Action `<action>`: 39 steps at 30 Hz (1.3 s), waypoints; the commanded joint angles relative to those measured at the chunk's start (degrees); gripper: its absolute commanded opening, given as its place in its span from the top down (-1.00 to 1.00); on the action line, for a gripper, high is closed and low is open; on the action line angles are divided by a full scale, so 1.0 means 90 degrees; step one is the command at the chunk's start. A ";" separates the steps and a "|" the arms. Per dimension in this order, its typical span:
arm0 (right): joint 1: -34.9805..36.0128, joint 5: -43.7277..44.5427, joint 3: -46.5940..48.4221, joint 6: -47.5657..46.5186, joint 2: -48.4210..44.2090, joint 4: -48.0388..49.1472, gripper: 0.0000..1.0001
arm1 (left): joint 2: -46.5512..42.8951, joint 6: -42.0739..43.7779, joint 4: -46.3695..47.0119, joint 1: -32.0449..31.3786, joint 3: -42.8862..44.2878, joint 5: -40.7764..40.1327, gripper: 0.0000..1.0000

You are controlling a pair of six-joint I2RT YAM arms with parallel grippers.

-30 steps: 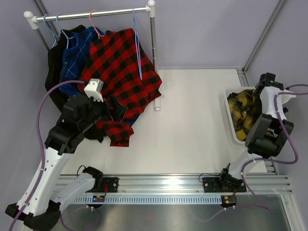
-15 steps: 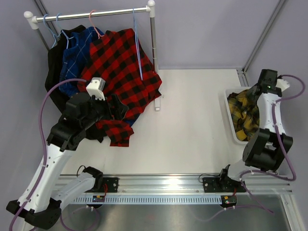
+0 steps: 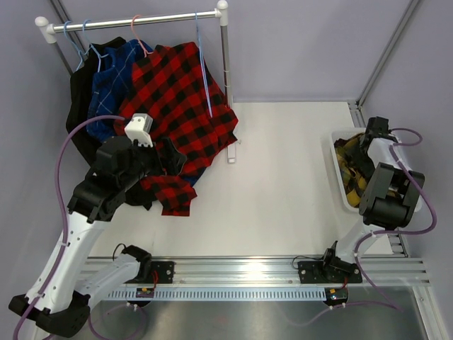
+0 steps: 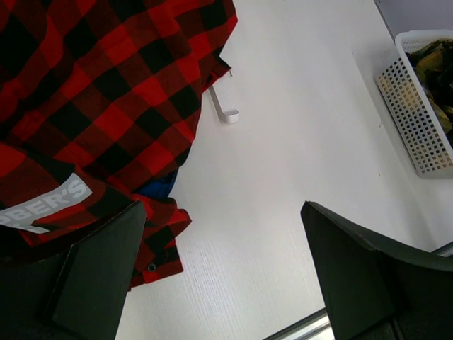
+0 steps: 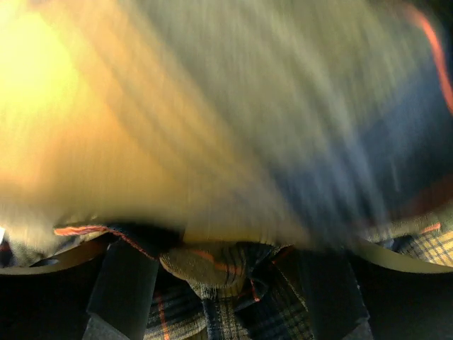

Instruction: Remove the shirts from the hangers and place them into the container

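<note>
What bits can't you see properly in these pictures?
Right wrist view: the yellow shirt smears into blur against the lens, so whether the right pincer grips it is unclear.
Top view: the black shirt is mostly hidden behind the blue shirt.
Left wrist view: the container is cut off by the right edge.

"Where is the red-and-black plaid shirt [image 3: 177, 92]?"
"It hangs below the rail [image 3: 134, 21] at the far left corner of the table [image 3: 283, 184], with the left gripper [image 3: 170, 159] at its lower part."
"And the right gripper [image 3: 373, 131]?"
"It is down in the container [image 3: 342, 185] at the right edge, on the yellow-and-black shirt [image 3: 350, 159]."
</note>
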 commanded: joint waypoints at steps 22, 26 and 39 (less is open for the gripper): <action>0.0712 -0.3974 -0.0136 -0.1224 -0.5695 -0.0112 -0.99 | 0.3775 0.1494 0.0321 0.2058 0.4975 -0.0612 -0.98; 0.0936 -0.3975 -0.0556 -0.1429 -0.5968 -0.0102 -0.99 | 0.4459 0.1679 0.0321 0.2323 0.5336 -0.0132 -0.97; 0.1288 -0.3838 -0.0996 -0.1615 -0.6106 -0.0150 -0.99 | 0.4950 0.1583 0.0321 0.2529 0.5005 0.0853 -0.01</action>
